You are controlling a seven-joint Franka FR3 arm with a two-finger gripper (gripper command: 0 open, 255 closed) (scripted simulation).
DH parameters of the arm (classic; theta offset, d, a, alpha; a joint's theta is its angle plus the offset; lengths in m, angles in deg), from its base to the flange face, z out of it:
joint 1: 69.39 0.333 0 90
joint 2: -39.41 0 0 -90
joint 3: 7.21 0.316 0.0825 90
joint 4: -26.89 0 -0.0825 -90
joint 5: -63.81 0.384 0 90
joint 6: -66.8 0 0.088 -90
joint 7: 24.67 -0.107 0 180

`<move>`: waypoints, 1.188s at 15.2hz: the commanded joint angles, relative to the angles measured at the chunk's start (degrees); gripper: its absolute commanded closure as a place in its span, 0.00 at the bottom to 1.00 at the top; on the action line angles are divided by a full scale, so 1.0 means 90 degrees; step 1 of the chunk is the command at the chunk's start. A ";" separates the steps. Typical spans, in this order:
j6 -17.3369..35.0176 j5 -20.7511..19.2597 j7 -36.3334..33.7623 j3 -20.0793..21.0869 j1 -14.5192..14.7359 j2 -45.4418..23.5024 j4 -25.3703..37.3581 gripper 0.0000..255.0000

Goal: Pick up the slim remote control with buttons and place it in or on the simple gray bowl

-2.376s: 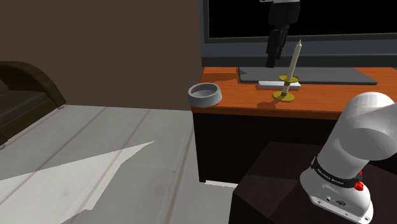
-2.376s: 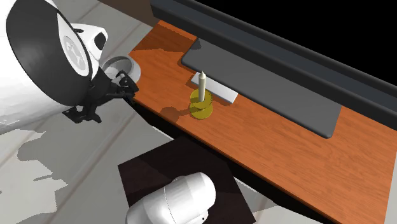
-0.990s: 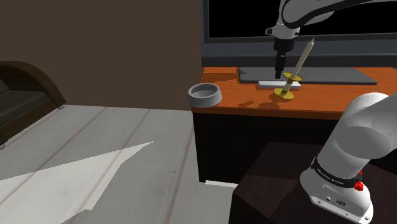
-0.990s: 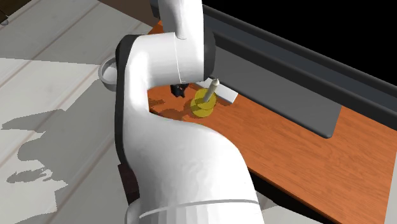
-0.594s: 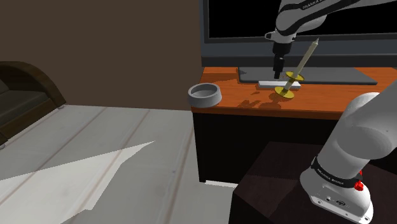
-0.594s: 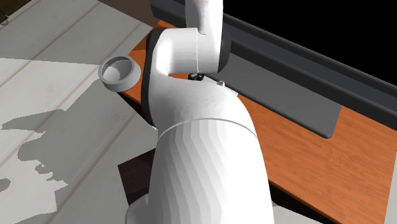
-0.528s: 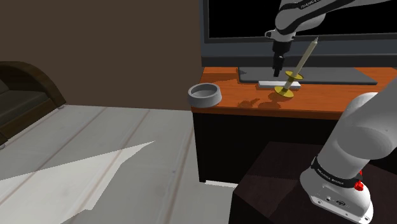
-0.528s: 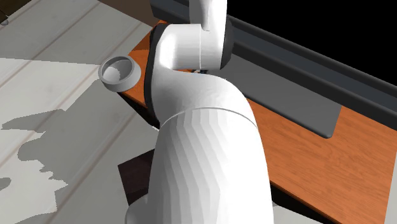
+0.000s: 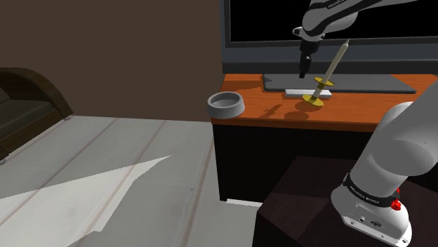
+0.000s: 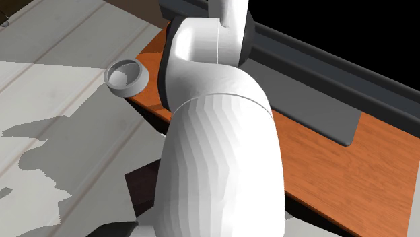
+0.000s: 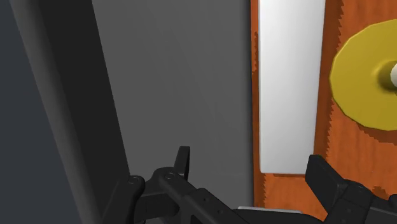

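My pincer (image 9: 302,73) hangs over the far part of the orange-brown counter (image 9: 267,107), just in front of the television (image 9: 267,28) and above its flat grey base (image 9: 351,83). In the wrist view the two black fingers (image 11: 183,161) stand wide apart with nothing clasped between them.

The slim remote (image 9: 297,92), drawn plain white, lies flat on the counter along the near edge of the grey base. In the wrist view its end lies between my fingers, closer to one of them, and neither finger touches it. I cannot make out any buttons on it.

Just beside the remote, on the side away from the base, stands a yellow candle holder (image 9: 317,97) with a pale candle (image 9: 337,60) that leans toward the shoulder view's right.

The grey bowl (image 9: 225,104) sits at the counter's corner toward the shoulder view's left, well apart from the remote, with nothing in it. In the second exterior view my white arm (image 10: 215,134) covers the middle of the counter, and the bowl shows to its left.

A dark sofa (image 9: 31,98) stands at the shoulder view's far left, on the pale floor (image 9: 105,175).
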 commanded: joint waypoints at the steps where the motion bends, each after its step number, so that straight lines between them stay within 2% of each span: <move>1: 0.0177 0.0039 0.0088 -0.0131 0.0014 -0.0270 -0.0797 0.00; 6: 0.0175 0.0030 0.0081 -0.0155 0.0038 -0.0266 -0.0796 0.00; 7: 0.0189 0.0140 0.0188 -0.0214 0.0068 -0.0141 0.0196 0.00; 11: -0.0028 -0.0022 0.0667 -0.0382 -0.0093 0.0212 -0.0161 0.00; 18: -0.0649 -0.0452 0.1900 -0.0807 -0.0591 0.0840 -0.0718 0.00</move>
